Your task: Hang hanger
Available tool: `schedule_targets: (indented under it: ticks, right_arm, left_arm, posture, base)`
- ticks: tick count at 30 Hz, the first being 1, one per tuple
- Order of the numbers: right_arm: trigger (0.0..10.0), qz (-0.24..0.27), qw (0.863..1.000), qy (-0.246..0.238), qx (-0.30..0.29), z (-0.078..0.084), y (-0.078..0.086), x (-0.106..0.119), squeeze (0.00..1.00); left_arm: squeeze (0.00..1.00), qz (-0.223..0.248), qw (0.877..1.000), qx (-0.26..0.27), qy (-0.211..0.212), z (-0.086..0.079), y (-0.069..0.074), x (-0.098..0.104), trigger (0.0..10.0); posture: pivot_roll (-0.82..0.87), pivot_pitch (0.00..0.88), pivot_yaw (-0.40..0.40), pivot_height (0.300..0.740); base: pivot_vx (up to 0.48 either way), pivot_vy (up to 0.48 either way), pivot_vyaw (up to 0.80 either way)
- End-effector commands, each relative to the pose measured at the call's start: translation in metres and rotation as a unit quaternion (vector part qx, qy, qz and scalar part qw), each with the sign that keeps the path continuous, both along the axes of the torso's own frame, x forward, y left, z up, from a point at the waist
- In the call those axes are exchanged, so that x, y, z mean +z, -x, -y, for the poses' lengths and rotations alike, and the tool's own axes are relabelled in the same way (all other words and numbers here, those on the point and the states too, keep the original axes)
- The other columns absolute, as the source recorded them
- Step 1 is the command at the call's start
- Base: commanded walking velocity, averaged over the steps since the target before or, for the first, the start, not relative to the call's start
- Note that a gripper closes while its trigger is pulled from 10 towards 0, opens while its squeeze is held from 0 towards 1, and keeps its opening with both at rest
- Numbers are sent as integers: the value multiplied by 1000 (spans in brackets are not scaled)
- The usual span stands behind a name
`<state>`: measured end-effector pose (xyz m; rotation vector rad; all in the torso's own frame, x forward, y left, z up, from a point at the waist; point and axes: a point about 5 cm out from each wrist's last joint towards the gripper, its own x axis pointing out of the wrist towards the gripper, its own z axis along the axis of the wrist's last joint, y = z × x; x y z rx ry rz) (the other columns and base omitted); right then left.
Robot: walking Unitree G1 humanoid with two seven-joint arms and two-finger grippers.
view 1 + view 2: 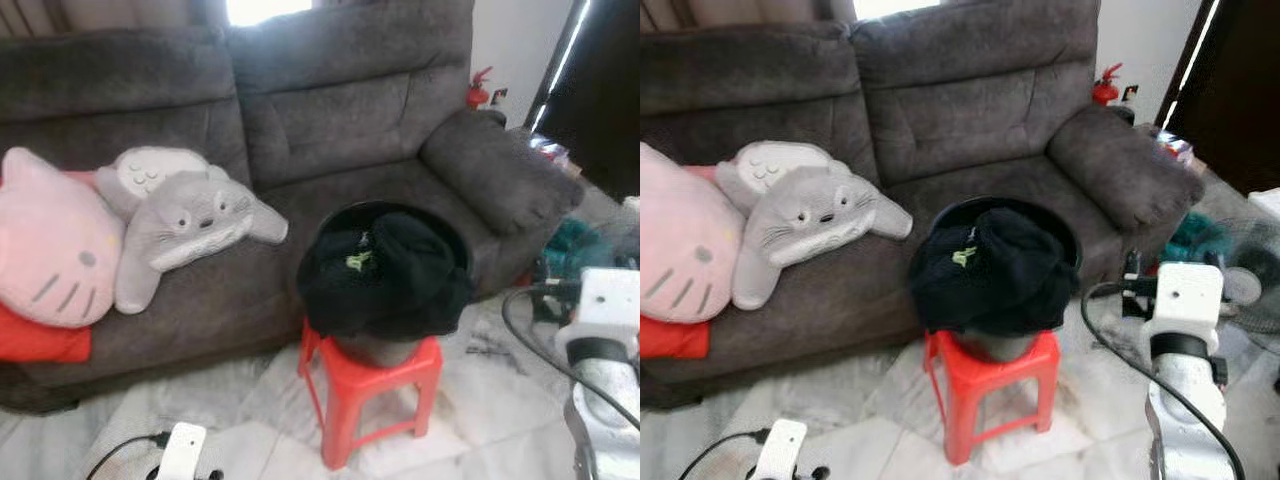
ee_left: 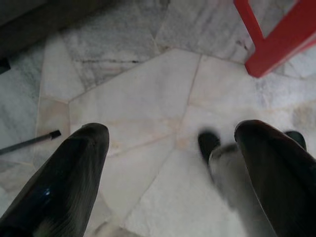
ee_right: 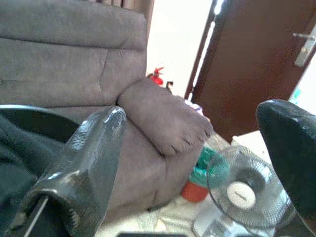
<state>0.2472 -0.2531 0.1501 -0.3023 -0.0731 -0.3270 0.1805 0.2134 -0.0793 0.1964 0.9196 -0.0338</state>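
No hanger can be made out anywhere here. What sits front and centre is a black basin [image 1: 452, 240] on a red plastic stool [image 1: 372, 392], heaped with dark clothing [image 1: 385, 275] that spills over its rim; a small green tag shows on top. The stool stands on pale marble floor [image 2: 148, 103], just before a grey fabric sofa [image 1: 330, 110]. On the sofa's left cushion lie a grey Totoro plush [image 1: 190, 225] and a pink Hello Kitty cushion [image 1: 50, 250], touching. A red fire extinguisher [image 1: 479, 90] stands behind the sofa arm. The left gripper [image 2: 170, 143] hangs low over the floor, fingers spread, holding nothing. The right gripper [image 3: 197, 143] is raised beside the basin, fingers wide apart and empty, facing the sofa arm, a floor fan [image 3: 244, 190] and a brown door [image 3: 256, 59].
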Motion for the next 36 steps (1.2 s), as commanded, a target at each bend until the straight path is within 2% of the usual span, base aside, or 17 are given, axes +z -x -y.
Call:
schedule_targets:
  ticks: [1, 9, 14, 15, 16, 17, 18, 21, 22, 23, 25, 28, 36]
  right_arm:
    - [10000, 6, 1000, -1, 14, -6, -3, 3, 0]
    - [10000, 9, 999, 8, 30, -8, -2, 7, 0]
    - [10000, 9, 998, 45, 53, -10, 5, 14, 0]
    - [10000, -6, 994, 85, 66, -10, 8, 15, 0]
    - [10000, -6, 994, 85, 66, -10, 8, 15, 0]
    - [10000, -41, 982, 162, 85, -10, 11, 13, 0]
    - [10000, -70, 971, 207, 97, -9, 12, 10, 0]
    - [10000, -105, 949, 274, 120, -8, 13, 5, 0]
    - [10000, -121, 934, 307, 135, -8, 13, 3, 0]
    - [10000, -147, 910, 353, 161, -9, 13, 0, 0]
    - [10000, -172, 894, 372, 180, -10, 13, -6, 0]
    - [10000, -199, 879, 386, 195, -9, 12, -14, 0]
    - [10000, -228, 870, 386, 205, -8, 11, -27, 0]
  left_arm:
    - [0, -15, 1000, 9, -8, -10, 10, -3, 10000]
    - [0, -15, 1000, 10, -12, -11, 9, -2, 10000]
    - [0, -18, 1000, 5, -13, -11, 8, -2, 10000]
    - [0, -18, 1000, 5, -13, -11, 8, -2, 10000]
    - [0, -18, 1000, 5, -13, -11, 8, -2, 10000]
    - [0, -18, 1000, 4, -13, -11, 8, -2, 10000]
    - [0, -19, 1000, 3, -13, -11, 7, -2, 10000]
    - [0, -19, 1000, 1, -13, -11, 7, -1, 10000]
    - [0, -19, 1000, 1, -13, -11, 7, -1, 10000]
    - [0, -19, 1000, 1, -13, -11, 6, -1, 10000]
    - [0, -20, 1000, 1, -13, -11, 6, -1, 10000]
    - [0, -20, 1000, 2, -13, -11, 6, -1, 10000]
    - [0, -19, 1000, 5, -11, -10, 6, -1, 10000]
  posture:
    - [-143, 0, 5, 740]
    - [-153, 0, 11, 740]
    - [-167, 0, 18, 740]
    - [-171, 0, 20, 740]
    - [-171, 0, 20, 740]
    - [-174, 0, 22, 740]
    - [-179, 0, 24, 740]
    - [-182, 0, 25, 740]
    - [-184, 0, 26, 740]
    - [-184, 0, 26, 740]
    - [-184, 0, 26, 740]
    - [-184, 0, 23, 740]
    - [-184, 0, 21, 740]
  base:
    - [274, 0, 0]
    - [100, 0, 0]
    - [0, 0, 0]
    - [0, 0, 0]
    - [0, 0, 0]
    - [0, 0, 0]
    - [0, 0, 0]
    - [0, 0, 0]
    - [0, 0, 0]
    - [0, 0, 0]
    - [0, 0, 0]
    - [0, 0, 0]
    - [0, 0, 0]
